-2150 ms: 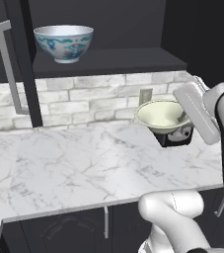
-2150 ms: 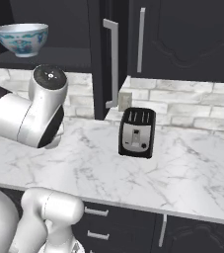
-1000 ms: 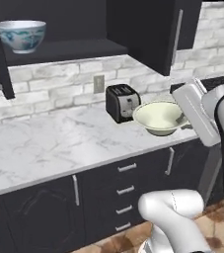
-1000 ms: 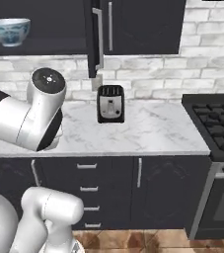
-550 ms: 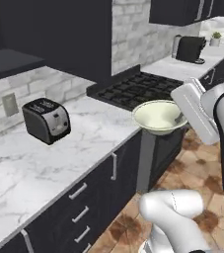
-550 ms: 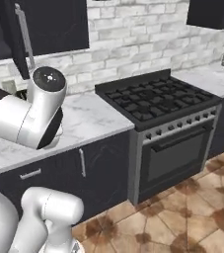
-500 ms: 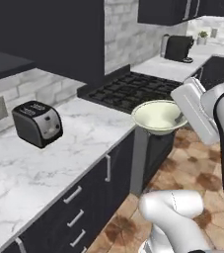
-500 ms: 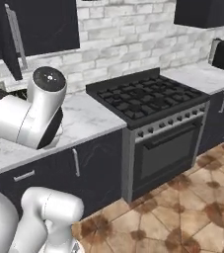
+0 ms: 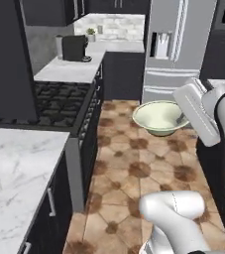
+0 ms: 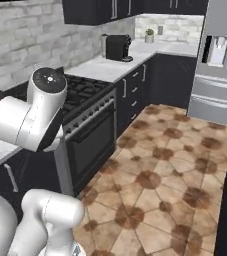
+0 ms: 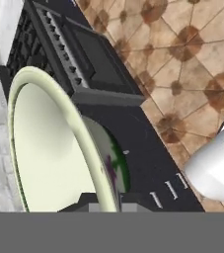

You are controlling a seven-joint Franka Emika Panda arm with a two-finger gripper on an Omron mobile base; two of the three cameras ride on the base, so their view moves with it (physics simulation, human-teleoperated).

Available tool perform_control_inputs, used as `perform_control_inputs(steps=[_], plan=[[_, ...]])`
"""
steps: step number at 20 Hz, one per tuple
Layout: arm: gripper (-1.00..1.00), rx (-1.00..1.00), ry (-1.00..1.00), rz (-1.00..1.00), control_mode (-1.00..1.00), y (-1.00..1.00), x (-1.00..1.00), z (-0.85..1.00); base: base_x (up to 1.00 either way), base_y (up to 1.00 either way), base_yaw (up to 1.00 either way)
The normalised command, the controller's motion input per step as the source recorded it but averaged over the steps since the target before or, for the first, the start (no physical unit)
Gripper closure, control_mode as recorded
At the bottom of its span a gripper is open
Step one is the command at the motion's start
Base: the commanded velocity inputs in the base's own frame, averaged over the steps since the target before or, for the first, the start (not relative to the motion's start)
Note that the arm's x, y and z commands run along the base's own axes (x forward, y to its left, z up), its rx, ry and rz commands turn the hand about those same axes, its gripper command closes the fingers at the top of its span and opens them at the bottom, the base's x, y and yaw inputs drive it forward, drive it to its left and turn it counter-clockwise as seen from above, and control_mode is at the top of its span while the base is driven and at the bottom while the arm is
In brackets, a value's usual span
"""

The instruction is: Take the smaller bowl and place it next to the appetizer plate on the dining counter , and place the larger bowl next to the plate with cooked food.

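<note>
Cream-green shallow flared bowl (image 9: 159, 117) sits clamped at its rim by gripper (image 11: 106, 200); carry level until counter appears.

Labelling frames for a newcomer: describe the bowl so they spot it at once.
Start at the steel fridge at the far end of the tiled floor. In front of it the white arm's gripper, shut on the rim, holds the bowl in mid-air. It is small, shallow, flared, pale cream-green inside, and touches no counter.
</note>
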Motion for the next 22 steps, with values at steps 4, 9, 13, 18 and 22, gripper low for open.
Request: perform_control_inputs(steps=[4,9,13,18,22], plan=[[1.0,0.0,0.0,0.0,1.0,0.0,0.0,0.0,0.29,0.0,-0.83],[1.0,0.0,0.0,0.0,1.0,0.0,0.0,0.0,0.25,0.01,-0.88],[1.0,0.0,0.0,0.0,1.0,0.0,0.0,0.0,0.21,0.0,-0.89],[1.0,0.0,0.0,0.0,1.0,0.0,0.0,0.0,0.31,0.0,-0.84],[1.0,0.0,0.0,0.0,1.0,0.0,0.0,0.0,0.27,0.0,-0.83]])
